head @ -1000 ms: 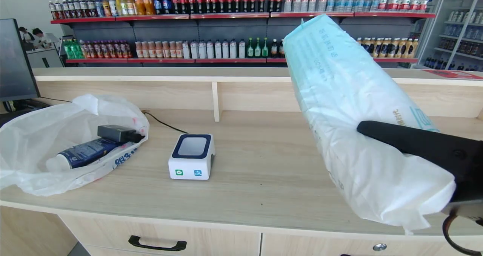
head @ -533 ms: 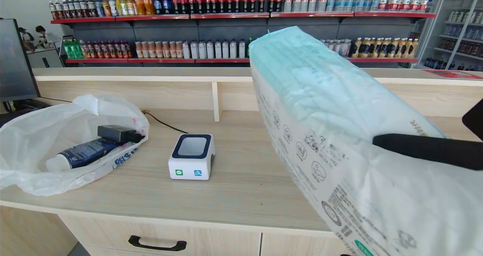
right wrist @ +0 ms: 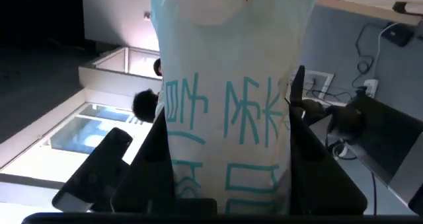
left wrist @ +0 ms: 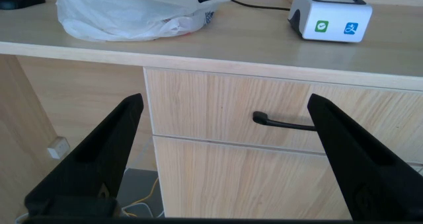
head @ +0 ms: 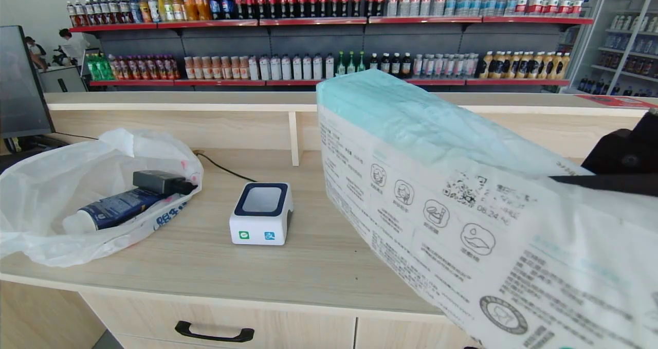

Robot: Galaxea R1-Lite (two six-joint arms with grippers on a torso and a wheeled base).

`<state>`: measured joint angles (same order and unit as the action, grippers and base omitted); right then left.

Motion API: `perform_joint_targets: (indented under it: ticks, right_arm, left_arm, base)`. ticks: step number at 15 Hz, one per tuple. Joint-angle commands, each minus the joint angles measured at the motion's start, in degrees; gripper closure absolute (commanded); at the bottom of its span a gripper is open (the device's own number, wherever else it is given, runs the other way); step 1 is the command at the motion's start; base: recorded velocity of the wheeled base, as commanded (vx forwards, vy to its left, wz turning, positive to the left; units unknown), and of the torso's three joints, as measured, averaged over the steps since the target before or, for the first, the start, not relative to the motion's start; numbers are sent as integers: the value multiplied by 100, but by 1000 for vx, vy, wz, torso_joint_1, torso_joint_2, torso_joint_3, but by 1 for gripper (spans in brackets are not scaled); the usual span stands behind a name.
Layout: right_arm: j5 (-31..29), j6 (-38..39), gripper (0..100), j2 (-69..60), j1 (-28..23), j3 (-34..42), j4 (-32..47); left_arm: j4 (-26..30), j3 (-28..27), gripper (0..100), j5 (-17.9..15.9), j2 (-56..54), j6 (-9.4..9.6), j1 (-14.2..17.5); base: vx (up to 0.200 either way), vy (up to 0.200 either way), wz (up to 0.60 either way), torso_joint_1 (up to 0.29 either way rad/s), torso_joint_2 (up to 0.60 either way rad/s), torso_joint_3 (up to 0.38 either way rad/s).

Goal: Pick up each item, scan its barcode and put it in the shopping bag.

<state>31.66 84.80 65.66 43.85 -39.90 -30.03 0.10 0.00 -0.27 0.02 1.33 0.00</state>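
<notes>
1. Biggest worry is the grip. The pack (head: 462,195) is long and soft, and your right gripper (right wrist: 228,158) has it near one end only. The rest sticks out toward 10 o'clock in the air above the counter (head: 334,256). I reckon a quick swing could make it sag or slide out of the fingers.
2. The free end hangs close to the scanner (head: 262,213), which sits at roughly 9 o'clock from it. If you come down too low on the way over, you could clip the scanner and shove it.
3. The scan itself could miss. The printed side with the square code patch faces up toward the head camera, not down at the scanner window. I can't tell where the actual barcode is, so you may need to roll the wrist first.
4. The bag (head: 128,143) lies at 9 o'clock from the scanner. It's floppy and already has a bottle (head: 115,207) and a black item (head: 162,181) inside. The pack looks bulky for that mouth, so pushing it in one-handed could drag the bag toward the counter edge.
5. Right hand: the fingers are closed in on both flat sides of the pack and clamp it between them. They hold nothing else.
6. Left gripper (left wrist: 226,104): spread wide and empty, touching nothing. It is a little higher than the counter top, out of the head camera's view.
</notes>
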Motion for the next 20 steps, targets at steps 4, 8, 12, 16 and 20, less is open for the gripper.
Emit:
perform_joint_targets:
  ticks: [4, 8, 12, 16, 20]
  right_arm:
    - [1853, 907, 100, 474, -1493, -405, -38]
    - [2951, 2287, 100, 562, -1792, -624, -65]
    - [3092, 3025, 100, 1292, -1783, -1116, -205]
    - [3373, 4009, 100, 1423, -1766, -1292, -469]
    - [3505, 4361, 100, 1371, -1757, -800, -847]
  left_arm:
    - [-1, 0, 0, 0, -2, -1, 0]
    - [-1, 0, 0, 0, -2, -1, 0]
    - [-1, 0, 0, 0, -2, -1, 0]
    - [-1, 0, 0, 0, -2, -1, 0]
    - [-1, 0, 0, 0, -2, -1, 0]
  base:
    - [0, 0, 0, 0, 0, 0]
    - [0, 0, 0, 0, 0, 0]
    - [0, 0, 0, 0, 0, 0]
    - [0, 0, 0, 0, 0, 0]
    - [0, 0, 0, 0, 0, 0]
